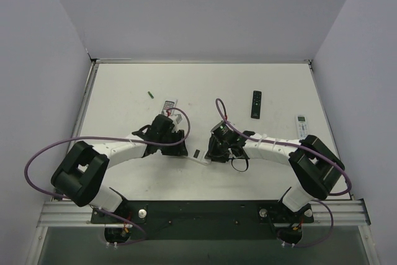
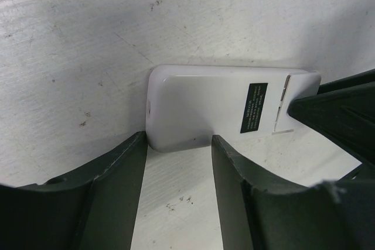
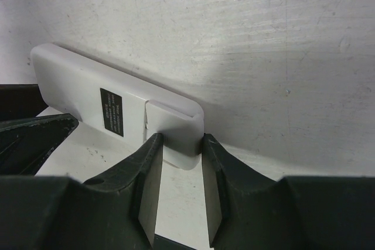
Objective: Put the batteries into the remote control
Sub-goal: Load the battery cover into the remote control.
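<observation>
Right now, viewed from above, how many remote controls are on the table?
3. The white remote control lies back up in the middle; a slim black remote lies farther back, right of centre; a second white remote lies near the right edge. More may be hidden.

Bright even light, soft shadows

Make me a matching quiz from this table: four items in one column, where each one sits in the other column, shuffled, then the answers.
Things
1. green battery
2. slim black remote
3. remote control
4. grey-faced white remote

Places
A. by the right edge
B. near the middle, back up
C. far side, left of centre
D. far side, right of centre

Pairs: 1-C, 2-D, 3-B, 4-A
</observation>
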